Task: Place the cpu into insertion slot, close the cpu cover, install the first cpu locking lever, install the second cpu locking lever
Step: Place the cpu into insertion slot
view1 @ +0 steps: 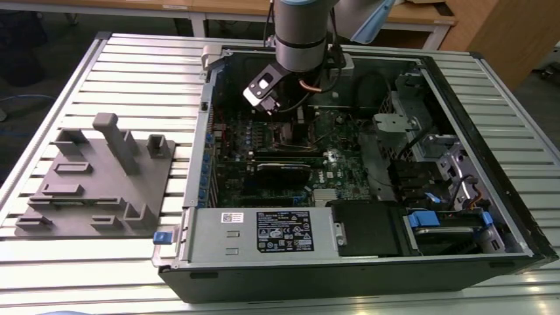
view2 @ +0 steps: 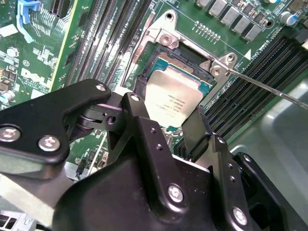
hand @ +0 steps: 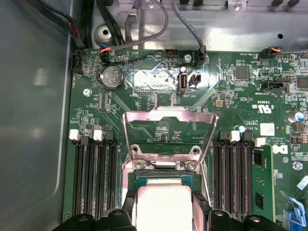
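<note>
The cpu (view2: 172,101), a flat square chip with a silver-grey top, is over the insertion slot (view2: 183,54), whose gold contacts show past the chip's far edge. I cannot tell whether the chip is fully seated. My gripper (view2: 168,114) is shut on the cpu, one black finger (view2: 138,103) on each opposite side. In the first wrist view the cpu (hand: 162,207) again lies between the fingertips (hand: 131,201). The cpu cover (hand: 166,114) is swung open, lying back beyond the slot. A thin locking lever (view2: 262,86) sticks out to one side. In the exterior view the gripper (view1: 278,110) reaches into the computer case.
Long black memory slots (hand: 94,178) flank the socket on both sides. Cables (hand: 144,29) hang by the case wall beyond the board. A drive cage (view1: 437,164) is at the exterior view's right, a power supply (view1: 262,233) in front, and a grey fixture block (view1: 96,177) on the table outside.
</note>
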`<state>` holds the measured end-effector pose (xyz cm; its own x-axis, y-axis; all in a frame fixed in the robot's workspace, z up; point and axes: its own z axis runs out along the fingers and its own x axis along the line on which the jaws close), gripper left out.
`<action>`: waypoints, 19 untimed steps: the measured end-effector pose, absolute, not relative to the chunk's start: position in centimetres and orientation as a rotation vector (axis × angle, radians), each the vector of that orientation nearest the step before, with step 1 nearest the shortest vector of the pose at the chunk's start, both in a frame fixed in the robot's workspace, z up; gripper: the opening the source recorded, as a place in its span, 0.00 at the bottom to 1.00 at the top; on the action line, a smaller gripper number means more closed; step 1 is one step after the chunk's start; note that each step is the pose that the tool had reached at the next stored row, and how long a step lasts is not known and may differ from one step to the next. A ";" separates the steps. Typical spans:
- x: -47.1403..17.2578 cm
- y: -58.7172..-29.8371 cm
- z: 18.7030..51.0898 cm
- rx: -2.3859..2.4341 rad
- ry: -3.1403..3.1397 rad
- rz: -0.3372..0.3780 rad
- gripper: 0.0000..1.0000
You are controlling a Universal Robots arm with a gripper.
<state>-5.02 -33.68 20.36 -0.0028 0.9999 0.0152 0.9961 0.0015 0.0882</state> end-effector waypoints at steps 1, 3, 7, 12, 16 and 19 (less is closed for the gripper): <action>-5.0 -33.7 20.4 2.181 2.186 0.113 0.54; -5.0 -33.7 20.4 2.181 2.186 0.113 0.54; -5.0 -33.7 20.3 2.181 2.186 0.113 0.54; -5.0 -33.7 20.3 2.181 2.186 0.113 0.54; -5.0 -33.7 20.3 2.181 2.186 0.113 0.54; -5.0 -33.7 20.3 2.181 2.186 0.113 0.54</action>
